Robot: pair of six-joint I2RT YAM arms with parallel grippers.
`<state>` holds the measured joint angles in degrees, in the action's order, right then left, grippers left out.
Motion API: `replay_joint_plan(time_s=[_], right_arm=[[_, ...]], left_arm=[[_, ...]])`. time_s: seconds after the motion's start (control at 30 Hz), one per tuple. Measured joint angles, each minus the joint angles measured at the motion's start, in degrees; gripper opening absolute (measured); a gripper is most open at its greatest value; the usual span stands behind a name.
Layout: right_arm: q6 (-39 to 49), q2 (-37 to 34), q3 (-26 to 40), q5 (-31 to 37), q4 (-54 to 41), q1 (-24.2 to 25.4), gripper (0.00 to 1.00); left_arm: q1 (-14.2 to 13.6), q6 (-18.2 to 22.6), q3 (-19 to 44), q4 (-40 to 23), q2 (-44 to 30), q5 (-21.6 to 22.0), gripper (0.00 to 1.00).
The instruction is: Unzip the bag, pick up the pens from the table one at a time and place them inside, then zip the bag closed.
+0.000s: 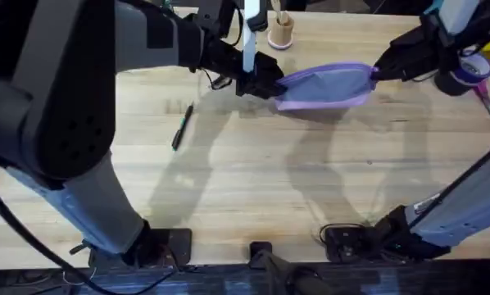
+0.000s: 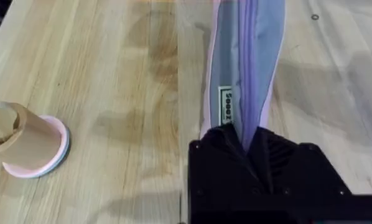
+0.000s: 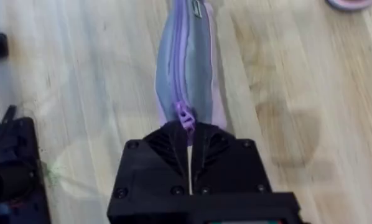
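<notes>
Between both hands [image 1: 265,82] [image 1: 382,70] — bag [image 1: 327,85], clamped

Lavender bag [image 1: 325,85], dark pen [image 1: 182,126], pale wooden table [image 1: 253,180].

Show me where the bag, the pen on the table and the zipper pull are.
bag [image 1: 327,84]: overhead view, middle of its fabric side.
pen [image 1: 182,126]: overhead view, middle of its barrel.
zipper pull [image 3: 185,116]: right wrist view, the tab at the pincer's fingertips.

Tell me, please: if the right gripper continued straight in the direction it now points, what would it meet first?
The bag itself. The right gripper is shut on the zipper end, and the pouch stretches directly ahead of it. Beyond it, probably the left gripper, holding the bag's other end.
</notes>
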<state>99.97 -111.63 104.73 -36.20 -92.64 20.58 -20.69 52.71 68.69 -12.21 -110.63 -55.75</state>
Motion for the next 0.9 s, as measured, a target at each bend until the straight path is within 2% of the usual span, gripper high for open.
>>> replay_joint_plan(time_s=[0.3,0.67,0.87,0.9], right_arm=[[-11.2,0.0,2.9,1.1,0.0,0.9,0.03],[-13.7,0.0,3.0,1.1,0.0,1.0,0.03],[-12.4,0.0,3.0,2.6,0.0,1.0,0.908],[-12.1,0.0,3.0,3.6,0.2,1.0,0.972]], left_arm=[[0.7,0.0,0.0,-0.7,0.0,4.0,0.042],[0.8,0.0,0.0,-0.7,0.0,4.1,0.042],[0.8,0.0,0.0,-0.8,0.0,4.1,0.042],[0.8,0.0,0.0,-0.8,0.0,4.1,0.042]])
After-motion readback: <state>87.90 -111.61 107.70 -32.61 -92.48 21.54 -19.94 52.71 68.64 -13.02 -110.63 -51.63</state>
